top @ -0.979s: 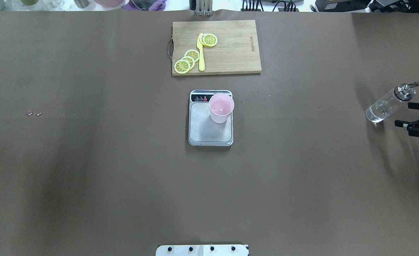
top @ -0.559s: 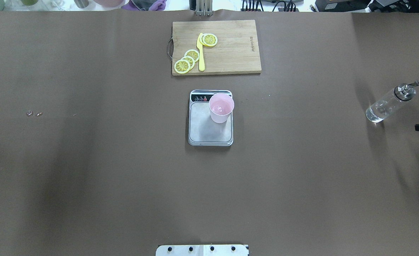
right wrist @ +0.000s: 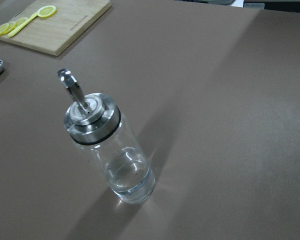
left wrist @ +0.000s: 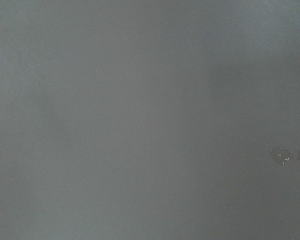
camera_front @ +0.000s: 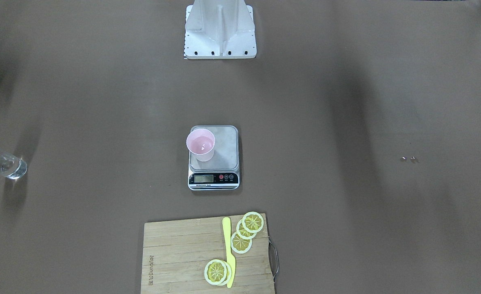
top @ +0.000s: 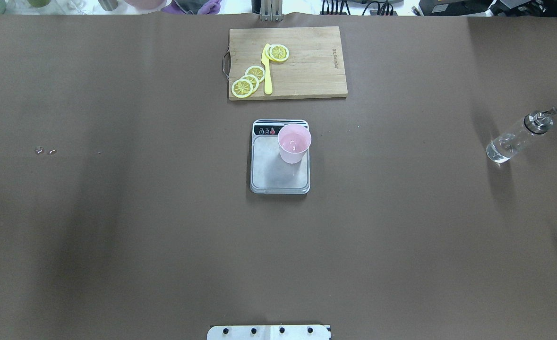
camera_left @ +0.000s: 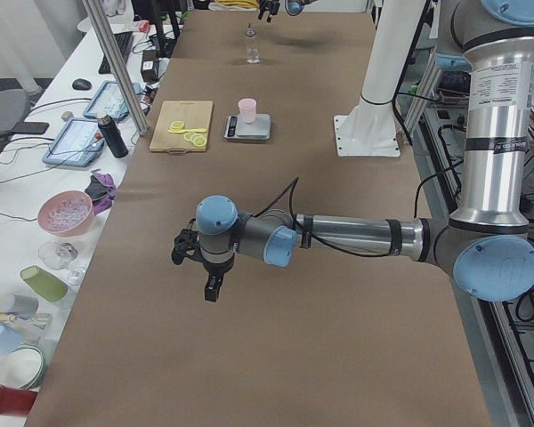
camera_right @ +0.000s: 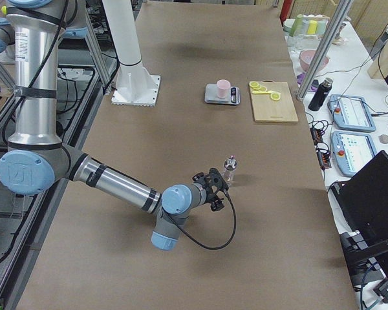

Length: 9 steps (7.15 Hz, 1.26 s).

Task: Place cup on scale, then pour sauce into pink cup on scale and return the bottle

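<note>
The pink cup (top: pixel 294 143) stands upright on the far right corner of the scale's steel platform (top: pixel 273 174); both also show in the front view, the cup (camera_front: pixel 200 143) on the scale (camera_front: pixel 224 141). The glass bottle (top: pixel 514 139) with its metal spout stands alone at the table's right, a little clear sauce (right wrist: pixel 132 182) in its bottom. My right gripper (camera_right: pixel 215 187) is beside the bottle (camera_right: pixel 229 169), apart from it; it is open. My left gripper (camera_left: pixel 196 271) hovers over bare table far left; it is open.
A wooden cutting board (top: pixel 306 71) with lemon slices (top: pixel 249 81) and a yellow knife (top: pixel 267 71) lies beyond the scale. Two small droplets (top: pixel 44 151) sit on the brown table cover at the left. The robot base plate (top: pixel 269 332) is at the near edge.
My right gripper has drawn back from the bottle and left the overhead view over its right edge. The bottle, cup and scale have not moved.
</note>
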Tool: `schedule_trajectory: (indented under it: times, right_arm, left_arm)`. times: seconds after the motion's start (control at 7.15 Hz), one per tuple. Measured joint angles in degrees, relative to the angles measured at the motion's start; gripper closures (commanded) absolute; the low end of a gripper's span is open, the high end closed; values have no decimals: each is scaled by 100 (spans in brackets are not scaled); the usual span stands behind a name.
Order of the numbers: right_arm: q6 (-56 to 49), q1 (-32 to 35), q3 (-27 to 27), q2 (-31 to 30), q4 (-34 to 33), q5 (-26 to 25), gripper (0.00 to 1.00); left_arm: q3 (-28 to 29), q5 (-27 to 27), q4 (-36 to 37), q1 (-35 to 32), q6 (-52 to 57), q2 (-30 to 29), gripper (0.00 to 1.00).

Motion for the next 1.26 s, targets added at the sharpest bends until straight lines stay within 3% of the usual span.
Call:
schedule_trajectory:
  times: [0.56, 0.84, 1.26]
  right_arm:
    - [-7, 470, 930, 497, -3567, 219, 0]
    - [-23, 522, 1148, 784, -4932, -110, 0]
    - [-43, 642, 1179, 1146, -6478, -910, 0]
  left_arm:
    - [0, 2, 0, 0, 0, -7, 1]
    - [6, 7, 2, 0, 0, -9, 1]
    - [16, 9, 8, 0, 6, -9, 1]
